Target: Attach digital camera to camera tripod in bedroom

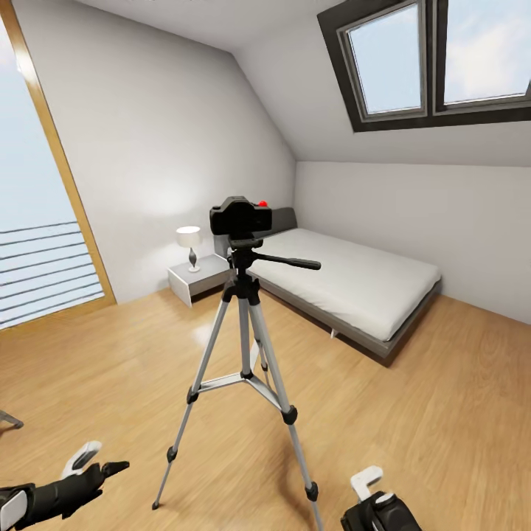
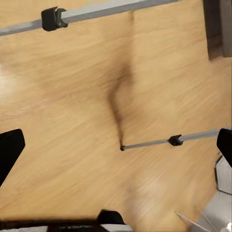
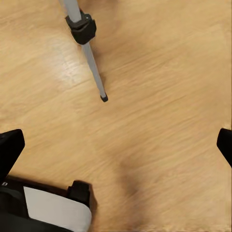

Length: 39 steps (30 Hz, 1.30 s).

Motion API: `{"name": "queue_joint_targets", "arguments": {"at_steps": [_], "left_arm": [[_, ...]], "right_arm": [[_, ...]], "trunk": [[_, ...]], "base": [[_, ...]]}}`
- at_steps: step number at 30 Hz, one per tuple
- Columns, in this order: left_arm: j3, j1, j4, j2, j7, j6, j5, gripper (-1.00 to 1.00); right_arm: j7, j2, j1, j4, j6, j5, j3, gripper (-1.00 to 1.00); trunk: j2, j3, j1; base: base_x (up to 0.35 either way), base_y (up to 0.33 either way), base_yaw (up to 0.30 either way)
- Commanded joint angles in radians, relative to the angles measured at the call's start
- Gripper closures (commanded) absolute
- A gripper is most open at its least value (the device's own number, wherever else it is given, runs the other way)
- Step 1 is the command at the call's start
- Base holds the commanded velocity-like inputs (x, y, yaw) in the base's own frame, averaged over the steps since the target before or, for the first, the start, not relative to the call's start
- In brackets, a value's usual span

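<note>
Atop the camera tripod [image 1: 243, 346], mid-floor in the bedroom before the bed [image 1: 354, 284], sits the digital camera [image 1: 240, 215] — level, its long axis across the view, red button uppermost. It looks light, rigid and fragile; grip the body's sides. The tripod stands upright, handle pointing right. Both the left hand [image 1: 92, 463] and right hand [image 1: 372, 493] hang low — fingers spread, holding nothing.

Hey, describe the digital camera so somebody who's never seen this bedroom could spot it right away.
Start at the low grey bed under the skylight; in front of it, on the wooden floor, stands a silver-legged camera tripod. The digital camera sits on its head plate: a small black box, the only thing here with a round red button on top.
</note>
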State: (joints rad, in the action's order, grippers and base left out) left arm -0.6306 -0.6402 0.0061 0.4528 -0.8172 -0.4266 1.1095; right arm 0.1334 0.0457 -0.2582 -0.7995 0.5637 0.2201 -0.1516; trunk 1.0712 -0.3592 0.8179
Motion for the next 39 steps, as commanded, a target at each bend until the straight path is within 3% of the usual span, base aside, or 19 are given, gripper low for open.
{"name": "queue_joint_targets", "arguments": {"at_steps": [1, 6, 7, 9, 13, 15, 17, 18, 23, 24, 28, 29, 31, 32, 39], "left_arm": [[0.009, 0.020, 0.000, 0.000, 0.010, 0.002, 0.015, -1.00], [0.068, 0.104, 0.000, -0.003, 0.053, 0.049, 0.021, -1.00], [0.101, 0.148, 0.000, -0.005, 0.069, 0.074, 0.022, -1.00], [0.129, 0.188, 0.000, -0.008, 0.080, 0.099, 0.023, -1.00], [0.149, 0.221, 0.000, -0.016, 0.092, 0.123, 0.023, -1.00], [0.161, 0.248, 0.000, -0.033, 0.115, 0.143, 0.023, -1.00], [0.170, 0.271, 0.000, -0.054, 0.152, 0.160, 0.023, -1.00], [0.182, 0.343, 0.000, -0.132, 0.306, 0.240, 0.023, -1.00], [0.183, 0.383, 0.000, -0.176, 0.340, 0.280, 0.019, -1.00], [0.180, 0.399, 0.001, -0.200, 0.371, 0.290, 0.014, -1.00], [0.177, 0.408, 0.001, -0.231, 0.468, 0.296, 0.010, -1.00], [0.177, 0.408, 0.001, -0.231, 0.468, 0.296, 0.010, -1.00], [0.176, 0.411, 0.000, -0.250, 0.528, 0.298, 0.009, -1.00], [0.175, 0.413, 0.000, -0.285, 0.612, 0.300, 0.008, -1.00], [0.175, 0.420, 0.000, -0.346, 0.702, 0.301, 0.009, -1.00]], "right_arm": [[0.006, 0.001, 0.001, 0.023, 0.003, 0.008, 0.000, -1.00], [0.000, 0.000, 0.004, 0.099, -0.011, -0.012, 0.015, -1.00], [-0.008, -0.002, 0.005, 0.124, -0.017, -0.027, 0.036, -1.00], [-0.017, -0.003, 0.005, 0.146, -0.022, -0.037, 0.061, -1.00], [-0.025, -0.003, 0.005, 0.164, -0.025, -0.043, 0.078, -1.00], [-0.030, -0.004, 0.005, 0.176, -0.027, -0.047, 0.090, -1.00], [-0.034, -0.004, 0.005, 0.183, -0.028, -0.048, 0.097, -1.00], [-0.039, -0.004, 0.005, 0.231, -0.052, -0.048, 0.104, -1.00], [-0.048, 0.003, 0.006, 0.294, -0.132, -0.047, 0.107, -1.00], [-0.059, 0.007, 0.006, 0.351, -0.196, -0.047, 0.108, -1.00], [-0.067, 0.010, 0.007, 0.464, -0.283, -0.049, 0.108, -1.00], [-0.067, 0.010, 0.007, 0.464, -0.283, -0.049, 0.108, -1.00], [-0.069, 0.008, 0.007, 0.530, -0.324, -0.048, 0.107, -1.00], [-0.070, 0.001, 0.013, 0.638, -0.371, -0.047, 0.105, -1.00], [-0.071, -0.012, 0.057, 0.752, -0.413, -0.049, 0.104, -1.00]], "trunk": [[0.001, -0.001, 0.000], [0.001, -0.001, 0.000], [0.001, -0.001, 0.000], [0.001, -0.001, 0.000], [0.001, -0.001, 0.000], [0.001, -0.001, 0.000], [0.001, -0.001, 0.000], [0.001, -0.001, 0.000], [0.001, -0.001, 0.000], [0.001, -0.001, 0.000], [0.001, -0.001, 0.000], [0.001, -0.001, 0.000], [0.001, -0.001, 0.000], [0.001, -0.001, 0.000], [0.001, -0.001, 0.000]], "base": [[0.000, 0.000, 0.000], [0.000, 0.000, 0.000], [0.000, 0.000, 0.000], [0.000, 0.000, 0.000], [0.000, 0.000, 0.000], [0.000, 0.000, 0.000], [0.000, 0.000, 0.000], [0.000, 0.000, 0.000], [0.000, 0.000, 0.000], [0.000, 0.000, 0.000], [0.000, 0.000, 0.000], [0.000, 0.000, 0.000], [0.000, 0.000, 0.000], [0.000, 0.000, 0.000], [0.000, 0.000, 0.000]]}}
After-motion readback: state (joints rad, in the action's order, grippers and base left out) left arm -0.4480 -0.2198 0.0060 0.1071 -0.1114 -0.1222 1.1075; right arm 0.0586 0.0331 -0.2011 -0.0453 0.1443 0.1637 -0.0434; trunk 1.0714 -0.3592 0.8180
